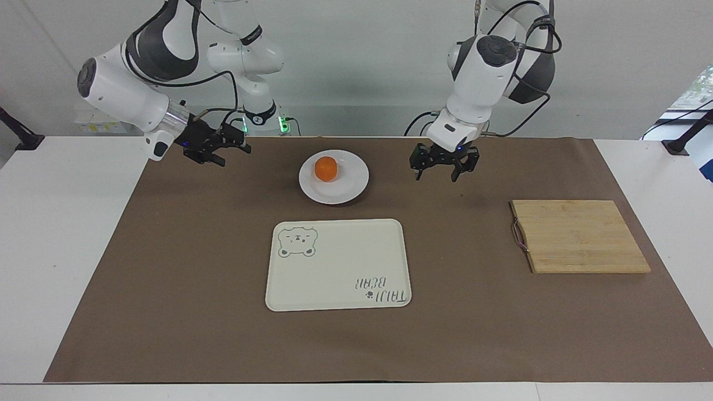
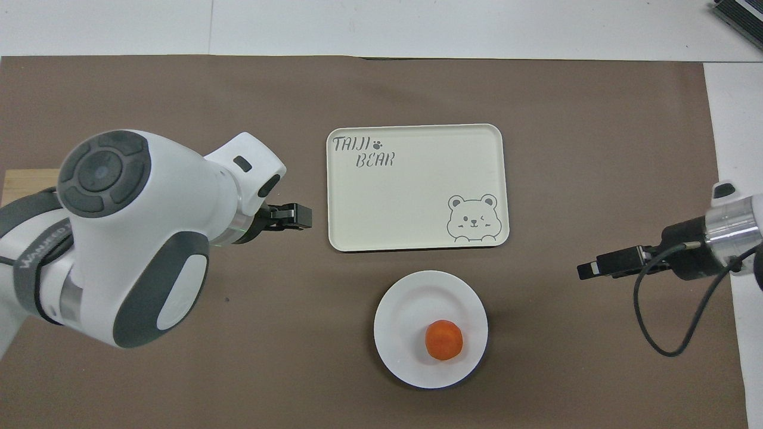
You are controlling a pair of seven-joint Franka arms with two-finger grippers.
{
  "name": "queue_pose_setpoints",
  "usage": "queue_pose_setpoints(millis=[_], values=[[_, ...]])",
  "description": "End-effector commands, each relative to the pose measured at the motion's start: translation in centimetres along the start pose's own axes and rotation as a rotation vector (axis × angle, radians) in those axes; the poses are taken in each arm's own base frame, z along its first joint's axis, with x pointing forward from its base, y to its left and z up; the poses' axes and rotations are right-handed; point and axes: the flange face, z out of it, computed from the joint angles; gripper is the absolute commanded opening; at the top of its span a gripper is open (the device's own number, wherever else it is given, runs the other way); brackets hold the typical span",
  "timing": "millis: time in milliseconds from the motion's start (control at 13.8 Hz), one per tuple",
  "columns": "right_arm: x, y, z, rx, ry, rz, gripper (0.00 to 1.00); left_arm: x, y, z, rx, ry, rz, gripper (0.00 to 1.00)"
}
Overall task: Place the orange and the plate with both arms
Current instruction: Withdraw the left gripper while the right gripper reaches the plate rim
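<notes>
Plain pale wall (image 1: 356, 67). White table (image 1: 67, 250), brown mat (image 1: 195, 323) covering most of it. Black clamp mounts (image 1: 688, 136) at both table ends. Possibly a window (image 1: 696, 92), edge only.

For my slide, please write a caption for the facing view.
Orange resting on the white plate, both arms raised and empty-handed, bear tray waiting.

The orange (image 2: 444, 339) sits on the plate (image 2: 405, 310), nearer the robots than the bear tray (image 2: 417, 190)
</notes>
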Motion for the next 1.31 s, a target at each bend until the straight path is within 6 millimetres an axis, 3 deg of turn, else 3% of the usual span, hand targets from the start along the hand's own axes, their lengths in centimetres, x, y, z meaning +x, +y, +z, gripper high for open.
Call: queue_pose_setpoints(millis=[0, 291, 509, 655, 800, 945, 1091, 1164, 1236], values=[[-2.2, 1.8, 3.6, 0.066, 0.015, -0.012, 1.00, 1.3, -2.4, -0.8, -0.013, -0.009, 0.047, 1.00], [-5.2, 3.1, 8.8, 0.168, 0.035, 0.008, 1.00, 4.1, -9.1, -3.0, -0.011, 0.036, 0.080, 1.00], [-6.7, 4.9, 13.0, 0.217, 0.044, -0.015, 1.00, 5.0, -11.4, -5.4, 0.001, 0.060, 0.090, 1.00], [-7.5, 5.3, 14.6, 0.247, 0.031, 0.009, 1.00, 4.9, -12.0, -5.4, 0.019, 0.053, 0.079, 1.00], [-8.8, 5.9, 16.8, 0.297, 0.030, -0.006, 1.00, 5.2, -14.1, -5.7, 0.022, 0.051, 0.047, 1.00], [-10.1, 7.1, 19.2, 0.326, 0.056, -0.036, 1.00, 5.5, -14.4, -5.7, 0.021, 0.064, 0.048, 1.00], [-10.2, 6.9, 20.2, 0.343, 0.065, -0.038, 1.00, 5.7, -15.7, -5.9, 0.025, 0.060, 0.033, 1.00], [-10.1, 6.3, 20.7, 0.346, 0.058, -0.044, 1.00, 5.8, -17.9, -6.4, 0.027, 0.064, 0.016, 1.00], [-9.9, 6.2, 21.0, 0.354, 0.074, -0.031, 1.00, 5.8, -18.3, -7.4, 0.031, 0.074, 0.042, 1.00]])
